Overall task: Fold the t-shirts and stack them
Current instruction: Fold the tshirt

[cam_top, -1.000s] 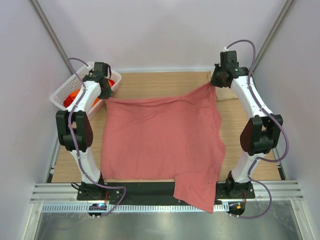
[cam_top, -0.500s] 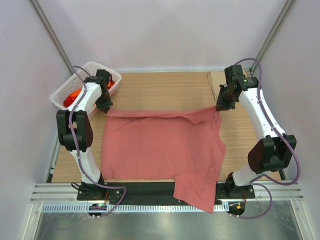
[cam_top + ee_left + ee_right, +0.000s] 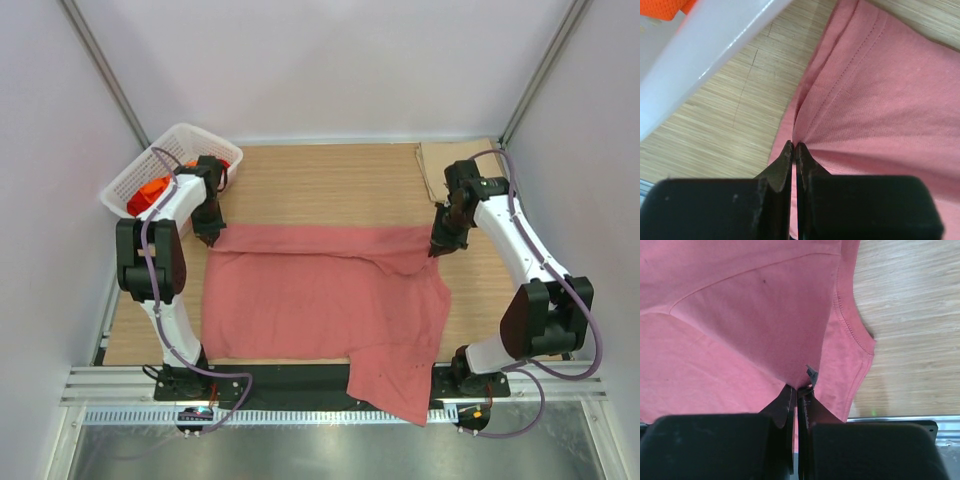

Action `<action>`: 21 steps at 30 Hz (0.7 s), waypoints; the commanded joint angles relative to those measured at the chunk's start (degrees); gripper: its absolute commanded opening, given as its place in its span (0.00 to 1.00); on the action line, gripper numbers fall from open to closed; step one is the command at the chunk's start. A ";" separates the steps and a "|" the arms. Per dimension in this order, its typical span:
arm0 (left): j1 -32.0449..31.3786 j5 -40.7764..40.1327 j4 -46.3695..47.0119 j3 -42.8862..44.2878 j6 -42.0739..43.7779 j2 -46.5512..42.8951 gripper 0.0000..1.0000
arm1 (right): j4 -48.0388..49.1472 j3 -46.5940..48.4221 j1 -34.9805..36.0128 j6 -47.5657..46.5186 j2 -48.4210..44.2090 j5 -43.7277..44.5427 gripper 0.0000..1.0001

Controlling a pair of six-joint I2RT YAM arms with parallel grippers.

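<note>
Pale wood-grain surface (image 3: pixel 330 170) between plain white walls, viewed from above. Spread over its middle and down toward 6 o'clock, a dusty salmon-pink cotton t-shirt (image 3: pixel 320 290), mostly flat with shallow creases, one flap trailing past the near edge at 5 o'clock across the black base plate (image 3: pixel 300 378) and onto the ribbed metal rail (image 3: pixel 120 385). Far edge of the cloth drawn into a line from 9 to 3 o'clock, doubled over the layer beneath toward the 3 o'clock end. Left gripper (image 3: pixel 211 238) at the shirt's 10 o'clock corner, black fingers pressed together and pinching the cloth there; in the left wrist view, stitched hem gathered into soft folds right at the fingertips. Right gripper (image 3: pixel 438 250) at the shirt's 2 o'clock corner, likewise clamped on the fabric, with a hemmed edge curving away beside the fingertips in the right wrist view and bare wood beyond it. White lattice plastic basket (image 3: pixel 130 180) at 10 o'clock of the surface, just beside the left gripper, holding a bright orange garment (image 3: pixel 152 188). Folded beige t-shirt (image 3: pixel 440 160) at 2 o'clock, apart from the pink shirt.
</note>
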 commanded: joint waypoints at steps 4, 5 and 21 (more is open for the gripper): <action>0.23 -2.92 -0.73 -0.57 0.99 -0.20 0.00 | -0.04 -0.83 -0.35 1.16 -3.47 -2.48 0.01; 0.32 -3.01 -0.65 -0.66 0.90 -0.46 0.00 | -0.22 -0.57 -0.35 1.59 -3.56 -3.27 0.02; 0.23 -3.54 0.14 -1.89 1.08 0.24 0.00 | 0.84 -7.33 -2.20 2.21 -4.88 -4.51 0.01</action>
